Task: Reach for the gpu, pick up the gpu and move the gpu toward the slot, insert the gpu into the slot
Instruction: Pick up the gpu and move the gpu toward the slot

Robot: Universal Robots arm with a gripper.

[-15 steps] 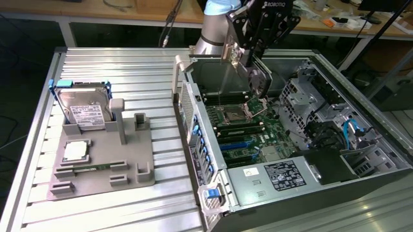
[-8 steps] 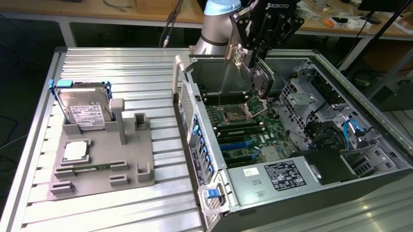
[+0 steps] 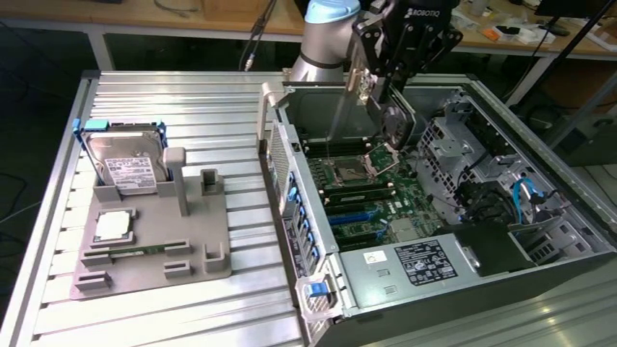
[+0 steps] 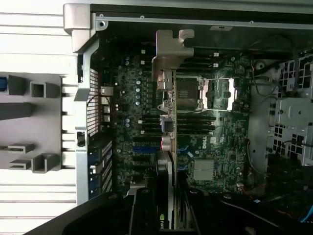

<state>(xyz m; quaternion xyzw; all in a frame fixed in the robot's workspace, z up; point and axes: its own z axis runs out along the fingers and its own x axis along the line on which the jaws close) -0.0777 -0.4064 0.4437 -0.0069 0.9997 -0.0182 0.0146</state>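
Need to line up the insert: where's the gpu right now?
In the exterior view, the gpu hangs in the gripper above the motherboard at the open computer case's far end, toward that view's right.

gpu (image 4: 167, 98) upright, edge-down (silver bracket (image 4: 171, 51) visible), aloft over open case (image 3: 540, 155).

Black-and-silver gpu (image 3: 397, 124), green motherboard (image 3: 386, 177), grey tray (image 3: 193, 242)
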